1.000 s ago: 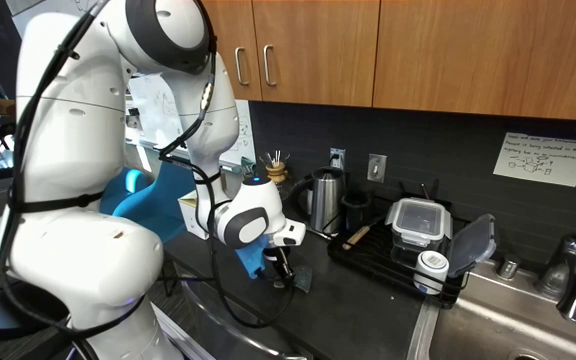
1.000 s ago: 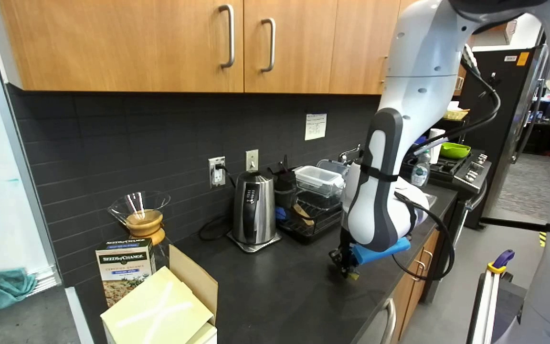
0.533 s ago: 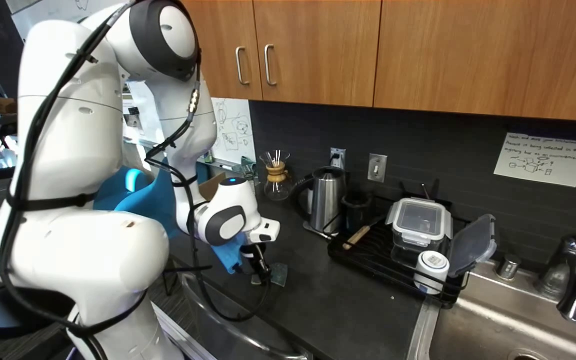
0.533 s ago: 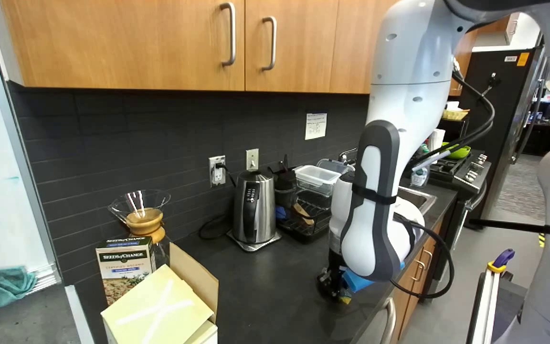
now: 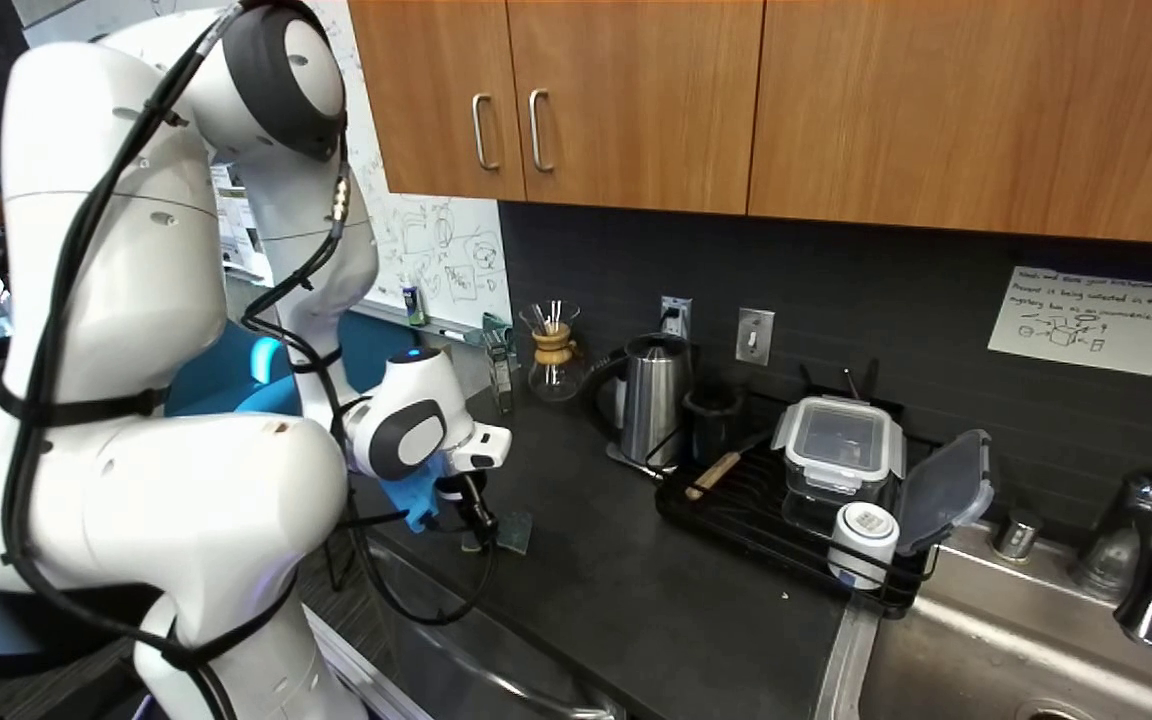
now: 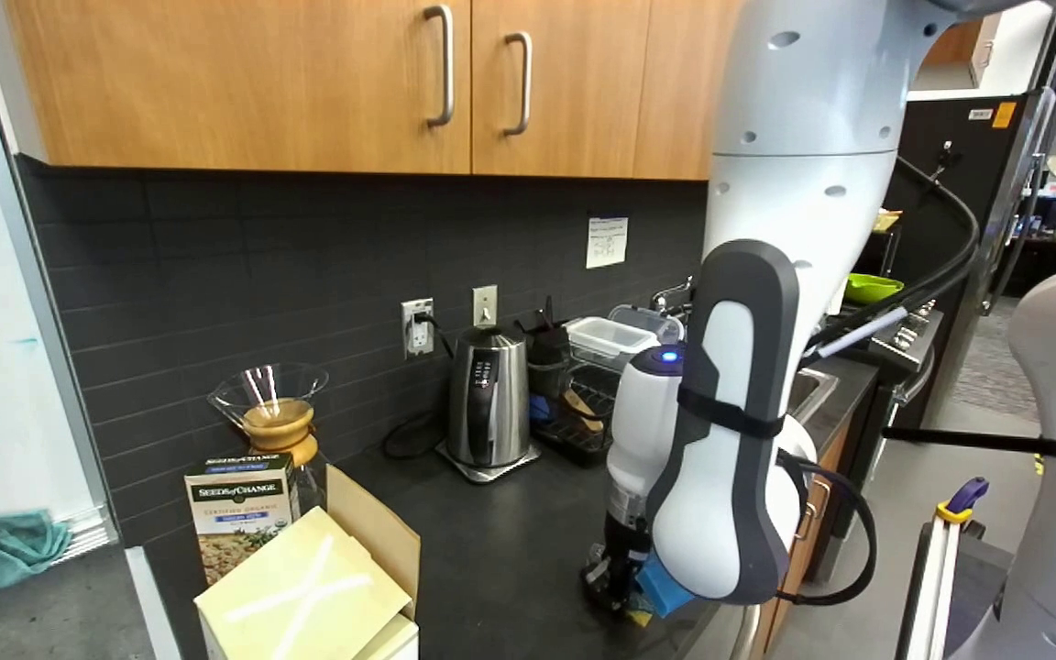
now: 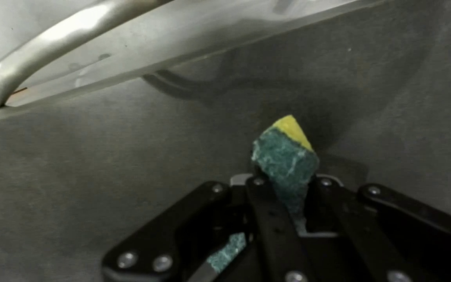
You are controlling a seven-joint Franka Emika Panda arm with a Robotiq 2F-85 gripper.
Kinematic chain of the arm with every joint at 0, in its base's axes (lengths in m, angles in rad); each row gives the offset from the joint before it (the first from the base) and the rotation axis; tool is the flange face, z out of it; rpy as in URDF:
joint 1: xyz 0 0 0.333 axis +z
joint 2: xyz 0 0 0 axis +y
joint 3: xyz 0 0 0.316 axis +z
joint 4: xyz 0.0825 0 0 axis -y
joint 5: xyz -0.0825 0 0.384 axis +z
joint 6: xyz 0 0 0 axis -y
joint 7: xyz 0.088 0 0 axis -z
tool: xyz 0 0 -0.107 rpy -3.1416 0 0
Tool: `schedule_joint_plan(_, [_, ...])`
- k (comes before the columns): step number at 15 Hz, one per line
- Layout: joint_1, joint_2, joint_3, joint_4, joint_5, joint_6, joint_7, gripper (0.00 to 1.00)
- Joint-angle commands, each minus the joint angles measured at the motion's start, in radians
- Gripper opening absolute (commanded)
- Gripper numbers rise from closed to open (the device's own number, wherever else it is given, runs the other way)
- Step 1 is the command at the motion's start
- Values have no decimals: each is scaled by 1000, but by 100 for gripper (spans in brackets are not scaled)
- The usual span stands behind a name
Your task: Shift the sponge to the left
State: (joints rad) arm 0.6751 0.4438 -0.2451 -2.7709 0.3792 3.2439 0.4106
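Note:
The sponge is a small pad with a green scouring face and a yellow side. In the wrist view the sponge (image 7: 286, 156) is squeezed between the fingers of my gripper (image 7: 288, 186), its end sticking out past the fingertips. In an exterior view the green face of the sponge (image 5: 514, 532) shows beside my gripper (image 5: 479, 522). In an exterior view a yellow bit of the sponge (image 6: 640, 616) shows under my gripper (image 6: 609, 587). The fingers hide its middle. It is low over the dark counter (image 5: 636, 590); I cannot tell whether it touches.
The cardboard box (image 6: 308, 587) and a food carton (image 6: 239, 518) stand at the counter's end, near the glass coffee maker (image 6: 280, 431). A kettle (image 6: 489, 403) and dish rack (image 5: 736, 520) stand along the wall. The counter's front edge and a metal handle (image 7: 53, 43) are close by.
The gripper has carried the sponge left along the counter, away from the sink and toward the end with the box and coffee maker. It stays shut on the sponge.

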Motion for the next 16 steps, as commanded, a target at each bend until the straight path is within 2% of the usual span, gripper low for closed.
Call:
schedule_joint_plan(1, [140, -31, -58, -13, 66, -23, 28, 5])
schedule_joint_plan(7, [353, -27, -206, 3, 119, -74, 82, 5])
schedule_joint_plan(11, [433, -23, -288, 19, 103, -132, 115, 5])
schedule_joint_plan(16, [499, -29, -365, 20, 94, -169, 127, 5])
